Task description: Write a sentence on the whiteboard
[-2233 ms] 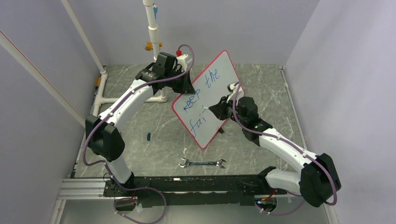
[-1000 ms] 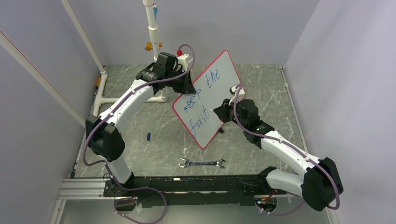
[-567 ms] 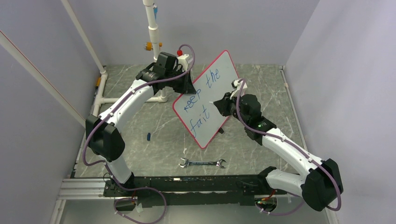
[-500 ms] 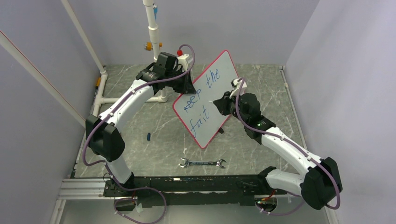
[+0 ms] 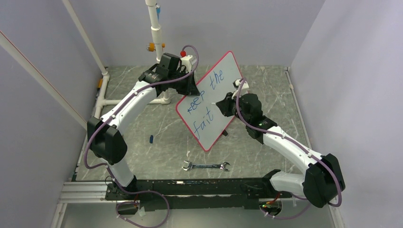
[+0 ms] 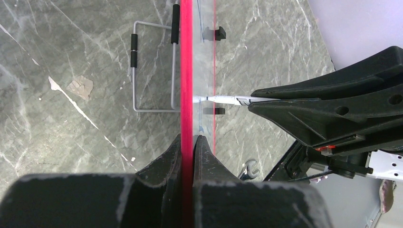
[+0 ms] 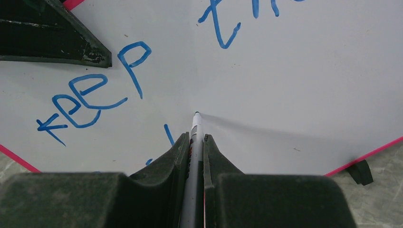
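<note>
While the whiteboard (image 5: 228,71), a flat white rectangle with a thin red-pink rim and rounded corners, is standing up askew near the middle of the grey marbled table (image 5: 157,123), the left gripper (image 6: 188,138) is clamping its rim at the board's ten o'clock edge. Its matte black fingers are pressing both faces, with the red strip running between them. The right gripper (image 7: 194,137) is facing the board from four o'clock, its fingers squeezing a slim grey-white marker (image 7: 195,126) whose tip is touching the glossy surface just beside the last stroke of the lower line. The sentence (image 5: 196,102), in slanted blue handwriting, is reading "keep the" above and "fait" below. A bent wire stand (image 6: 142,66) with black sleeves is showing behind the board in the left wrist view, and a small black clip (image 6: 219,33) is sitting on the far rim. A shiny metal wrench (image 5: 206,166) is lying at six o'clock of the board, and a small dark blue piece (image 5: 151,138), too small to identify, at eight o'clock. In the right wrist view the fingers are hiding most of the lower line and the frame is cutting off "the", while the left wrist view is showing the board edge-on, its writing unreadable.
</note>
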{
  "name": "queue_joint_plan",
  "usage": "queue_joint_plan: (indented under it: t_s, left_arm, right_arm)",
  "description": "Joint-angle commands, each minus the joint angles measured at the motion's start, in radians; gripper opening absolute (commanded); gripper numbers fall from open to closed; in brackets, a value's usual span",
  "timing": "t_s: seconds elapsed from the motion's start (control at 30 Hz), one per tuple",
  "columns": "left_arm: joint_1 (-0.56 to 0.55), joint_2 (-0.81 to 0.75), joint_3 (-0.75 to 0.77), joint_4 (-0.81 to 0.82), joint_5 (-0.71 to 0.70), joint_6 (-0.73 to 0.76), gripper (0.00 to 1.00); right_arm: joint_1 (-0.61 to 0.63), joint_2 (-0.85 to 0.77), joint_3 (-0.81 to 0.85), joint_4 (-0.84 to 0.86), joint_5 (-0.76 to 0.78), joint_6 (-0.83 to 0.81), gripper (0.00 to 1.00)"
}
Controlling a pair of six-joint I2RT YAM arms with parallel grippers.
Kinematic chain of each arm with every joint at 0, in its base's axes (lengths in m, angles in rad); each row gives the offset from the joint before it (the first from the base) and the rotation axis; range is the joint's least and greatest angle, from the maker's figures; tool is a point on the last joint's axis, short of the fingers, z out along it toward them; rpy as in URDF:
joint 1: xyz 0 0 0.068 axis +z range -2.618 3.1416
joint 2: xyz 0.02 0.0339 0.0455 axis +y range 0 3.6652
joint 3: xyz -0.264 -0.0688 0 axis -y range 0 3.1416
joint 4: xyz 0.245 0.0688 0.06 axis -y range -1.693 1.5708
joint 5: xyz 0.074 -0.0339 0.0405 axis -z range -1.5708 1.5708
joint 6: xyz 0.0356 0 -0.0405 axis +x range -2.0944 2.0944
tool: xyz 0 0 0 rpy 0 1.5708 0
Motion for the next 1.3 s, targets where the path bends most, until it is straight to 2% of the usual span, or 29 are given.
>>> queue_joint_plan:
  t_s: [0.0, 0.57, 1.27]
  left_arm:
    - [-0.021, 0.018, 0.004, -0.048, -0.104, 0.135, 0.00]
    - [-0.022, 0.012, 0.004, -0.047, -0.102, 0.132, 0.00]
    - [-0.028, 0.019, 0.005, -0.050, -0.103, 0.134, 0.00]
  right_arm:
    - [-0.005, -0.018, -0.019, 0.054, -0.018, 0.015, 0.00]
    - [-0.005, -0.123, -0.191, 0.015, -0.021, 0.050, 0.00]
    - [-0.005, -0.056, -0.052, 0.011, 0.021, 0.007, 0.00]
